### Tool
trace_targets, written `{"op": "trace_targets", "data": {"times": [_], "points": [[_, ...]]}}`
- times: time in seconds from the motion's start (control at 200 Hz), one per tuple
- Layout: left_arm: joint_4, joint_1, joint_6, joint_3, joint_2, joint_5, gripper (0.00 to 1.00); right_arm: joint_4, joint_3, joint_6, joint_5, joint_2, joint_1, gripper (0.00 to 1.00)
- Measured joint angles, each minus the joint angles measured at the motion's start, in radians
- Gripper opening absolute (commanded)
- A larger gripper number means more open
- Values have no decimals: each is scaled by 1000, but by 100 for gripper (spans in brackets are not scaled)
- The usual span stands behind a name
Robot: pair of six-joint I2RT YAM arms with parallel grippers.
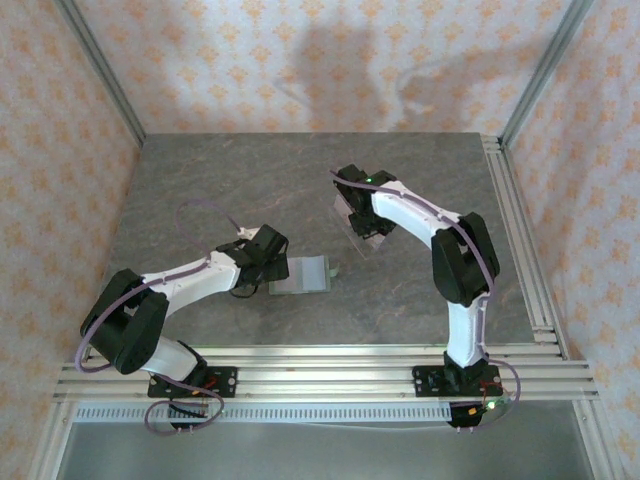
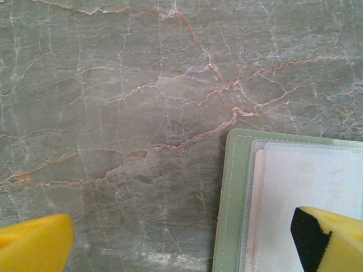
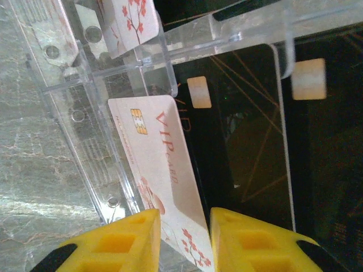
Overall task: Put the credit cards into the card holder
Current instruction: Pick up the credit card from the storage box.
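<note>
Tight at the tray, roomy everywhere else

The clear tray's point(image 3: 122, 75) dividers box in the right gripper point(image 3: 182, 238) part open at a credit card point(image 3: 164, 153). The card holder point(image 2: 229, 198) lies flat under one finger of the wide-open left gripper point(image 2: 181, 241). The table's point(image 1: 200, 180) back and left are bare.

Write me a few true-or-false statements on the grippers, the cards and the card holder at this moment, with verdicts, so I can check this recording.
1. The left gripper has its jaws spread wide. True.
2. The card holder lies inside the clear tray. False: it lies flat on the table, apart from the tray.
3. A white VIP card with a red blossom print sits between the fingers of the right gripper. True.
4. The left gripper is holding a card. False: it holds nothing; one of its fingers hangs over the card holder.
5. The right gripper is working at the card holder. False: it is at the clear tray.
</note>
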Motion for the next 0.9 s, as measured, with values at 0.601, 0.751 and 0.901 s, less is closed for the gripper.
{"op": "trace_targets", "data": {"times": [0.601, 0.751, 0.901], "points": [[24, 0, 0, 0, 0, 3, 100, 10, 0, 1, -58, 1, -6, 18], [28, 0, 0, 0, 0, 3, 100, 16, 0, 1, -88, -3, -6, 18], [30, 0, 0, 0, 0, 3, 100, 21, 0, 5, -109, -4, -6, 18]]}}
